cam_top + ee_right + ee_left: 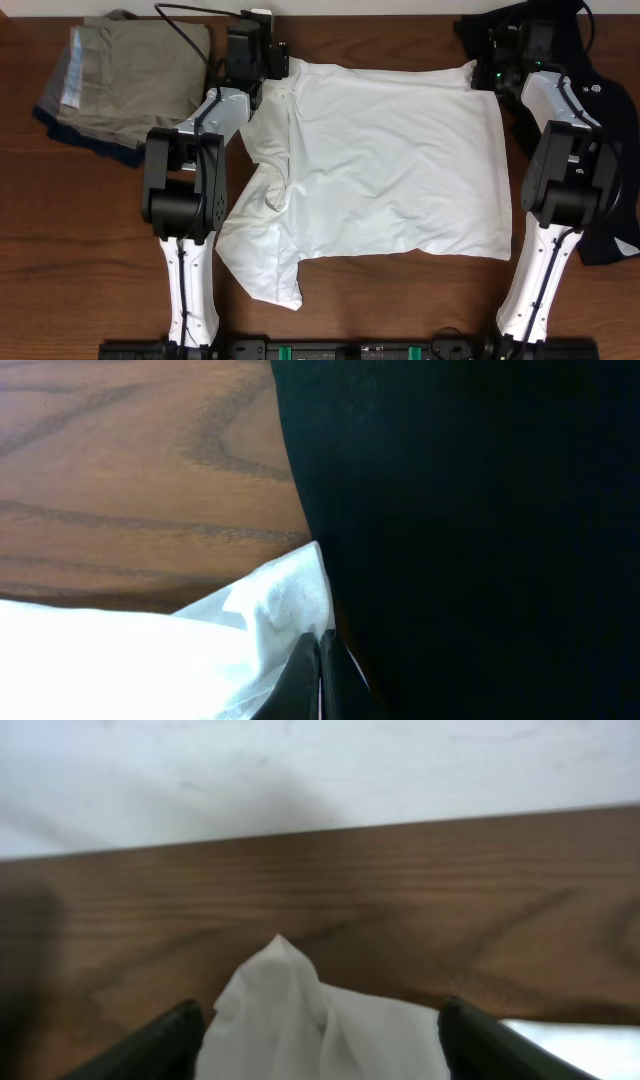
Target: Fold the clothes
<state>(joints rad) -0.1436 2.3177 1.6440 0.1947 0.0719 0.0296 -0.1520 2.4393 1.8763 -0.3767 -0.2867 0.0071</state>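
The white T-shirt [390, 170] lies spread on the wooden table [70, 250], plain side up, with one sleeve at the lower left; no graphic shows. My left gripper [268, 72] is at the shirt's far left corner. In the left wrist view its fingers [320, 1045] stand wide open with a bunched peak of white cloth [290, 1010] between them. My right gripper [490, 72] is at the far right corner. In the right wrist view its fingers [320, 665] are pressed together at the shirt's corner [270, 610].
A pile of folded khaki, grey and navy clothes [120, 80] lies at the far left. A black garment [600, 100] lies along the right edge under the right arm and fills the right half of the right wrist view [480, 510]. A white wall [300, 770] stands behind the table.
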